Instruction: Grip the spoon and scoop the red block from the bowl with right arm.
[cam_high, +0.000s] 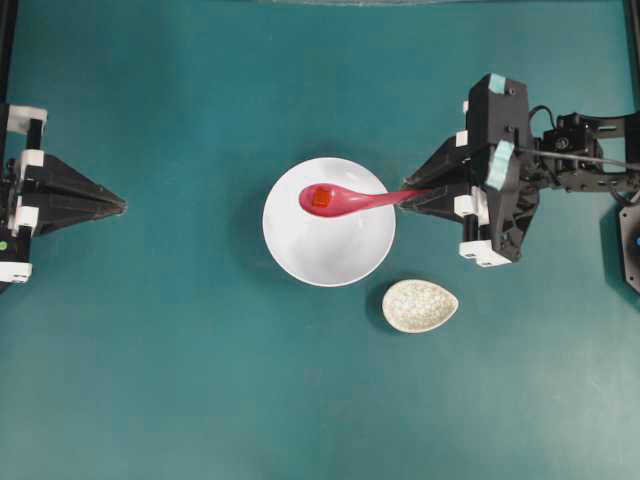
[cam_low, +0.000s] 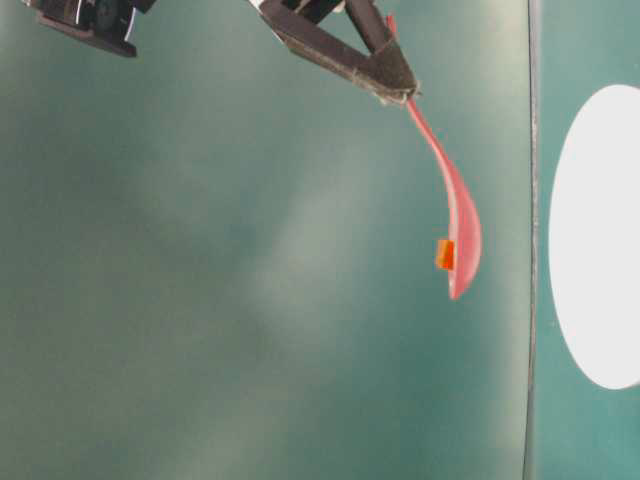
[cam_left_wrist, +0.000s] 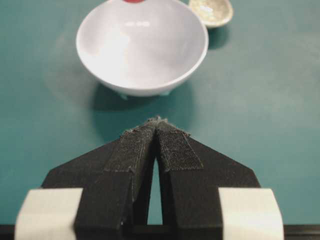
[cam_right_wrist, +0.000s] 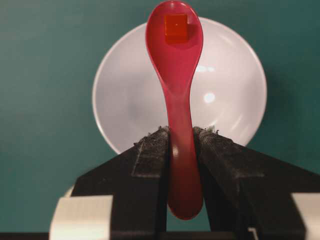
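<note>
The glossy pink spoon (cam_right_wrist: 176, 95) is hanging in the air above the white bowl (cam_high: 329, 222), its short handle pinched between the fingers of the right gripper (cam_high: 413, 196). Its oval scoop is pointing away from the right arm (cam_high: 510, 165), reaching over the bowl's far half. The tiny red block (cam_right_wrist: 176, 26) is sitting in the scoop. The bowl is standing upright on the green table, round and plain.
</note>
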